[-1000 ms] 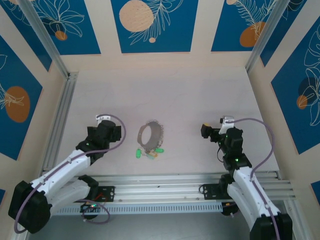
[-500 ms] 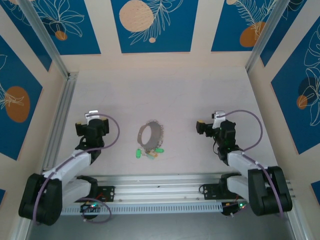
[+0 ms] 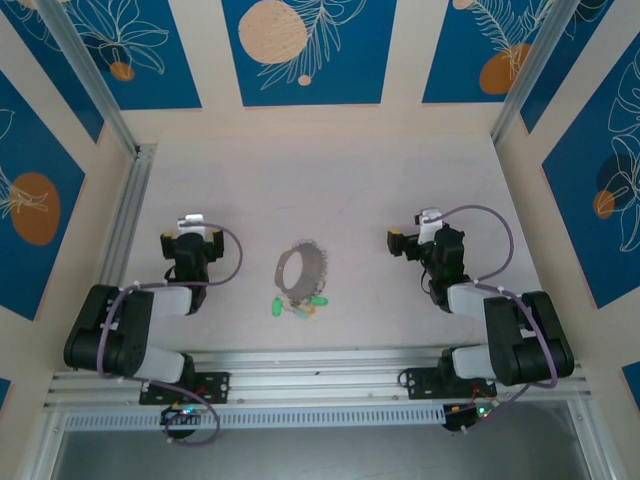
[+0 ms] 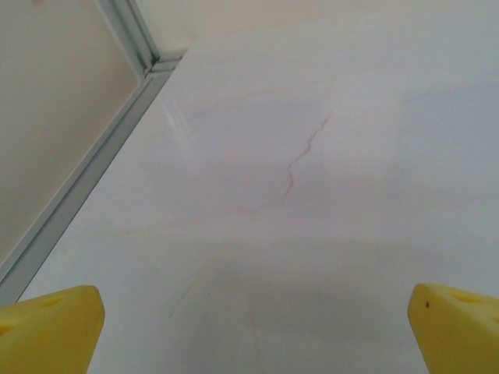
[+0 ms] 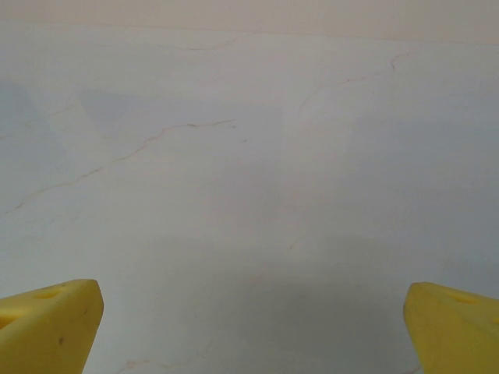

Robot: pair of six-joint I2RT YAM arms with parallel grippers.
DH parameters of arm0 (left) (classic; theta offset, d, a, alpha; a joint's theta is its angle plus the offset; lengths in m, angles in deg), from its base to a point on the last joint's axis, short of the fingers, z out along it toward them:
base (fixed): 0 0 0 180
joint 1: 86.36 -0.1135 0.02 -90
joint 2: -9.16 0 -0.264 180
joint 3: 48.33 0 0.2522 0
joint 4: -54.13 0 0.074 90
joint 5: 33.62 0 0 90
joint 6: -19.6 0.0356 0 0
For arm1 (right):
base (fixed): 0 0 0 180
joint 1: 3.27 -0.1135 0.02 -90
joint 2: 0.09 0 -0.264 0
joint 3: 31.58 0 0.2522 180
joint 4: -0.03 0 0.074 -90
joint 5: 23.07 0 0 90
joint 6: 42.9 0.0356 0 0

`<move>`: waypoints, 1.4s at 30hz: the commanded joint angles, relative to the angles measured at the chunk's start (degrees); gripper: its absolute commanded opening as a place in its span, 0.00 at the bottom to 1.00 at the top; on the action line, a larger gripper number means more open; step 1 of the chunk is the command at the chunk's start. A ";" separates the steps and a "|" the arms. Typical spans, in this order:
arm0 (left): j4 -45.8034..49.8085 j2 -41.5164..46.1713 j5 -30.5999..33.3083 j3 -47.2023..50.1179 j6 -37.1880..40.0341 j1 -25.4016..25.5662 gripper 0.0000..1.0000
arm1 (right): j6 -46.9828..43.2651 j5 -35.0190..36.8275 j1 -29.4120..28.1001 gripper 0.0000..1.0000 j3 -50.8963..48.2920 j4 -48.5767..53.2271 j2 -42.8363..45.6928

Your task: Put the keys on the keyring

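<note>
Your top external camera sits above and behind the arm bases [image 3: 185, 385] and looks down and forward. It is far enough back to take in the whole table [image 3: 340, 180] and the painted walls [image 3: 310, 50] around it.

Your left wrist camera rides low and close over the tabletop. The yellow fingertips [image 4: 47, 331] of the left gripper [image 4: 249, 335] sit in its bottom corners, and an aluminium rail [image 4: 93, 171] runs up its left side. The overhead view shares that rail along the table's left edge.

Your right wrist camera is just as near the surface. It looks past the right gripper [image 5: 249, 327] across bare tabletop to a strip of wall.
</note>
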 commanded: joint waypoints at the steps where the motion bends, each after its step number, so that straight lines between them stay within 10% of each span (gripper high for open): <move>1: -6.77 -2.29 -5.60 0.05 0.56 -0.85 1.00 | -0.71 -0.79 0.59 0.99 1.67 -2.68 -1.71; 42: -8.92 -7.11 -10.53 -1.02 1.00 -2.18 1.00 | 5.21 -0.75 5.62 0.99 4.46 -5.37 -10.29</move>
